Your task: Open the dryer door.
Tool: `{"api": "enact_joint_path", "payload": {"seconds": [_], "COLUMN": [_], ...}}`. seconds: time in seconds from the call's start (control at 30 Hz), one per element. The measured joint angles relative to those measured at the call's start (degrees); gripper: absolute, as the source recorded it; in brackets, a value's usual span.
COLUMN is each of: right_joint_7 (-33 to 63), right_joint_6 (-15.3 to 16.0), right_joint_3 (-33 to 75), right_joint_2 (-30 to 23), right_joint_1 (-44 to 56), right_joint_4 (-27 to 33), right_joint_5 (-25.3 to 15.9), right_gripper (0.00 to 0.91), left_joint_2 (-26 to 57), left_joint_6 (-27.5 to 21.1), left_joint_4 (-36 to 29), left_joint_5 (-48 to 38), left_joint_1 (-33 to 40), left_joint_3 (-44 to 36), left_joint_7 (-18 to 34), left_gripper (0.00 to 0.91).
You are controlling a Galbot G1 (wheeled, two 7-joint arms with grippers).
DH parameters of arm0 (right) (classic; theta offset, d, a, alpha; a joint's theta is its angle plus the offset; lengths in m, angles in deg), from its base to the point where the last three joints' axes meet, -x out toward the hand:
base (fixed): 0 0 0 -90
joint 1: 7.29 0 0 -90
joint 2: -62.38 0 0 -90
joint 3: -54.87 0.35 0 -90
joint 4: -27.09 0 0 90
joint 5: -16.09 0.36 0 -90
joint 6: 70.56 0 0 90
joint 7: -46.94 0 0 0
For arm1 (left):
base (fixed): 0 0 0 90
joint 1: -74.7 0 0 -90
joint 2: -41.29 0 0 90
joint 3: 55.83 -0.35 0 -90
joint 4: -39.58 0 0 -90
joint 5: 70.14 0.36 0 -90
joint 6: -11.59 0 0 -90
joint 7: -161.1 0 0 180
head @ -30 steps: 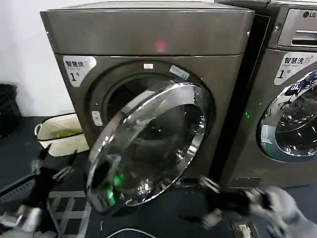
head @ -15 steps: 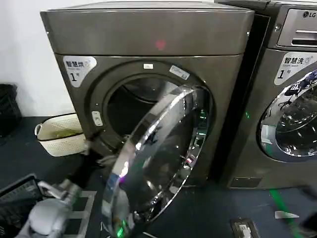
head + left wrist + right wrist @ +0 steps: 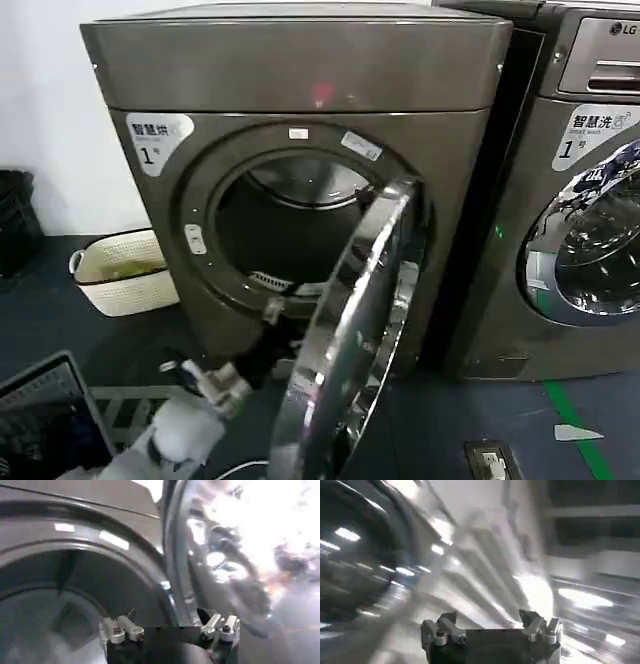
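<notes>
The dryer [image 3: 300, 70] is the grey-brown machine with the flat top and a "1" sticker. Its dryer door [image 3: 350, 340], chrome-ringed, stands swung far out on its right-hand hinge, nearly edge-on to the head camera, and the dark drum opening [image 3: 280, 220] is exposed. My left gripper [image 3: 268, 315] reaches up from the lower left, just below the opening's lower rim, on the door's inner side. In the left wrist view the left gripper [image 3: 167, 617] is open and the dryer door's rim [image 3: 172, 575] runs up past its fingers. My right gripper [image 3: 489, 616] is open, holding nothing, against blurred bright surfaces.
A second machine with the LG logo [image 3: 590, 200] stands close on the right. A white basket [image 3: 120, 270] sits on the dark floor left of the dryer, and a black crate [image 3: 50, 420] is at the lower left. Green tape [image 3: 575, 430] marks the floor.
The door has swung from half open to far open, edge-on. My left arm moved from the lower left in towards the opening. The right arm has dropped out of the head view.
</notes>
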Motion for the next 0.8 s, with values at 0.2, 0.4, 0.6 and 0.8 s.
{"api": "enact_joint_path", "payload": {"seconds": [0.2,0.4,0.6,0.8], "right_joint_7": [4.77,5.07,5.91,5.61], "right_joint_6": [10.79,11.98,14.12,12.48], "right_joint_3": [6.67,11.6,15.05,15.93], "right_joint_2": [-0.04,-0.23,-0.46,-0.64], "right_joint_1": [-0.99,-0.4,-0.32,-0.12], "right_joint_4": [0.9,2.09,2.5,3.63], "right_joint_5": [-3.92,-3.47,-3.35,-2.96], "right_gripper": [0.907,0.907,0.907,0.907], "left_joint_2": [-3.01,-7.43,-12.86,-17.19], "left_joint_6": [-0.57,-1.6,-2.64,-2.82], "left_joint_4": [3.59,7.22,11.72,15.26], "left_joint_5": [0.02,0.48,1.38,1.84], "left_joint_1": [6.77,12.1,16.3,18.86], "left_joint_3": [-6.8,-12.89,-17.69,-20.02], "left_joint_7": [0.13,0.01,-0.07,-0.22], "left_gripper": [0.907,0.907,0.907,0.907]}}
